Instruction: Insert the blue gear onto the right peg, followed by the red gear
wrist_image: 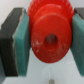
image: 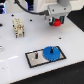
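I have the gripper closed on the red gear, its teal pads pressing the gear's smooth hub from both sides, held well above the white table. The blue gear lies on the right end of the grey plate, apparently seated on the right peg, whose tip shows through its centre hole. A dark peg stands bare to its left.

place: robotics lab bench | evidence: plain white tabletop with small dark marker dots near its edges | grey black-rimmed fixture plate with peg, plastic blue gear on it | small beige block assembly | robot arm overhead | no household items
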